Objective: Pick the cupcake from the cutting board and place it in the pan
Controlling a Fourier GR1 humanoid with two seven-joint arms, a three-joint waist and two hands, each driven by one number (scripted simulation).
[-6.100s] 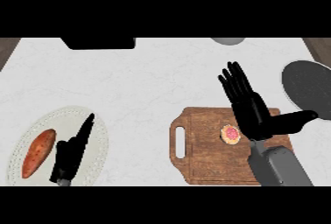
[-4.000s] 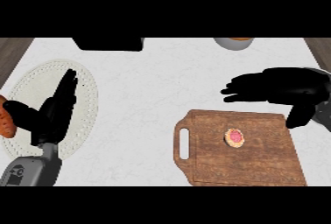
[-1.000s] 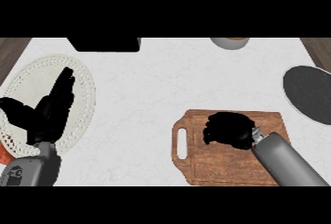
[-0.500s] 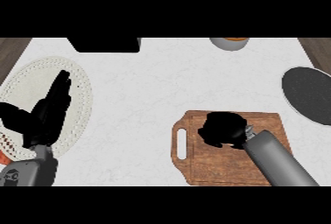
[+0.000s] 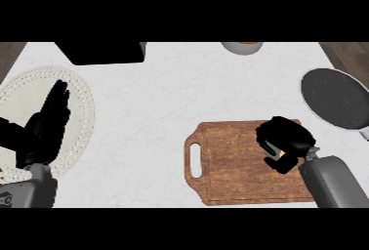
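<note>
Since half a second ago the right hand [image 5: 285, 141] has shifted toward the right edge of the cutting board [image 5: 238, 171], nearer the pan [image 5: 337, 100], with its fingers curled into a closed ball. A small orange-pink glint shows between those fingers, which is most likely the cupcake [image 5: 282, 154]; the rest of it is hidden, and no cupcake lies bare on the board, so the hand appears to be clenched around it. The step in hand looks like the carry: the grasp seems made, and the placing is not yet done.

Next the hand needs to travel up and to the right, past the board's edge, until it is over the pan's dark floor, then lower and let go.

The board is brown wood with a visible grain, rounded corners and a slot handle on its left side. The pan is a dark, speckled oval with a pale rim, lying partly beyond the view's right edge. The worktop [image 5: 180, 93] is white with a faint marble vein.

The left hand [image 5: 45, 128] rests open, fingers up, over a pale plate [image 5: 83, 105] with a beaded rim at the left.
</note>
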